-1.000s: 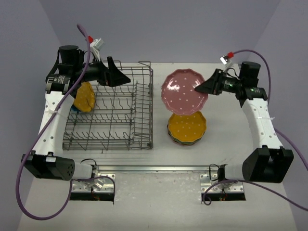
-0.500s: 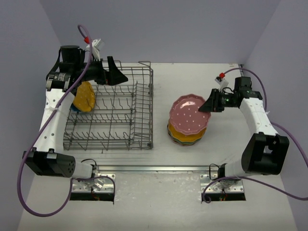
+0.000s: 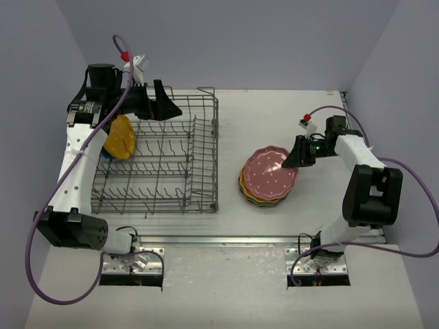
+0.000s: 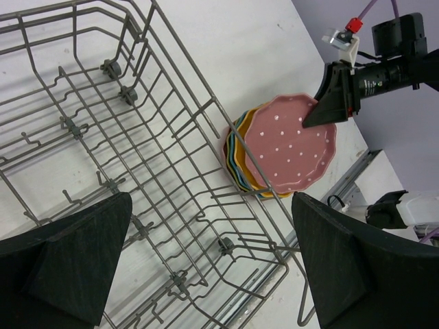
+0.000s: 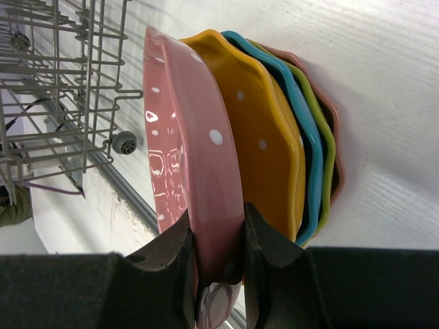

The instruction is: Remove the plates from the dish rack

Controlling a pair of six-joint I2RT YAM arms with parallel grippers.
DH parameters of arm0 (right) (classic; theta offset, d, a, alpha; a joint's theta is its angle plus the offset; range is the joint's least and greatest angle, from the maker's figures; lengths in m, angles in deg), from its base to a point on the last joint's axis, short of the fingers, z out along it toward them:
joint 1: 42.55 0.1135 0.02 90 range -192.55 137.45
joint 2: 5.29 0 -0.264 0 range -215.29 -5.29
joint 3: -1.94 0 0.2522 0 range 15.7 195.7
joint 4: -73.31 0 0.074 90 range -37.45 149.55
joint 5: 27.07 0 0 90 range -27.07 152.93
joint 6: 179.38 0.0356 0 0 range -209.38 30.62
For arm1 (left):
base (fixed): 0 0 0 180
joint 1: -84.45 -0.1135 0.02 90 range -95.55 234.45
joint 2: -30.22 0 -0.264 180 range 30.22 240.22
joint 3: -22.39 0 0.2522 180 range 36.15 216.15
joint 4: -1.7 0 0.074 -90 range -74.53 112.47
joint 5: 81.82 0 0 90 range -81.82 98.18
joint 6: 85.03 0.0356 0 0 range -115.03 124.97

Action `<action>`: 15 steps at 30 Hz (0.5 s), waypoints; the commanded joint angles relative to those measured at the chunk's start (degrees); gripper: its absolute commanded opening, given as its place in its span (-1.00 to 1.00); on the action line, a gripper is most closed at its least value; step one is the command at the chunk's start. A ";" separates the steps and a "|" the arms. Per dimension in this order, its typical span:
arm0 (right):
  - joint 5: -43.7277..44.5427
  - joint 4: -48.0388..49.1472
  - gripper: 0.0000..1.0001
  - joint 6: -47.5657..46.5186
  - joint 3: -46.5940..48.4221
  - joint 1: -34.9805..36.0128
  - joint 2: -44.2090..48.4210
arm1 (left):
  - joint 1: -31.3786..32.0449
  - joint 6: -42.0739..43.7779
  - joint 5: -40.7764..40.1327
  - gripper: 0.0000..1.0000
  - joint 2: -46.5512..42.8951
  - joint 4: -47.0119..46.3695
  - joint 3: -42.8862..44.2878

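Observation:
My right gripper [image 3: 293, 158] is shut on the rim of a pink-red dotted plate [image 3: 269, 171]. The plate lies tilted on top of a stack of plates [image 3: 263, 197] to the right of the dish rack [image 3: 217, 157]. In the right wrist view my gripper [image 5: 219, 253] pinches the pink plate [image 5: 199, 164] above orange-yellow [image 5: 264, 137], blue [image 5: 302, 137] and lime [image 5: 323, 147] plates. An orange-yellow plate [image 3: 121, 138] stands in the rack's left end, with a blue one [image 3: 104, 155] partly hidden behind it. My left gripper [image 3: 168, 108] is open and empty above the rack's far side [image 4: 206, 98].
A metal rail [image 3: 219, 240] runs along the table's near edge between the arm bases. Purple walls close in on the left, the right and the back. The stack sits close to the rack's right wall.

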 commanded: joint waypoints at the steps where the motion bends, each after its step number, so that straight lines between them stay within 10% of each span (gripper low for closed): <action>1: -7.76 0.84 -1.00 -1.23 0.35 0.03 -0.82 | -0.62 0.29 0.12 1.00 -0.13 -0.95 1.70; 6: -7.20 0.65 -0.94 -2.42 -0.58 0.05 -1.70 | -0.62 0.29 0.12 1.00 0.00 -0.97 1.52; 10: -4.16 -1.19 -0.07 -3.09 1.11 0.05 -2.04 | -0.62 0.20 -0.38 1.00 0.16 -0.97 1.61; 15: -1.30 -2.74 0.38 -3.81 4.06 0.05 0.56 | -2.57 -0.11 -4.40 1.00 -1.76 -1.36 1.21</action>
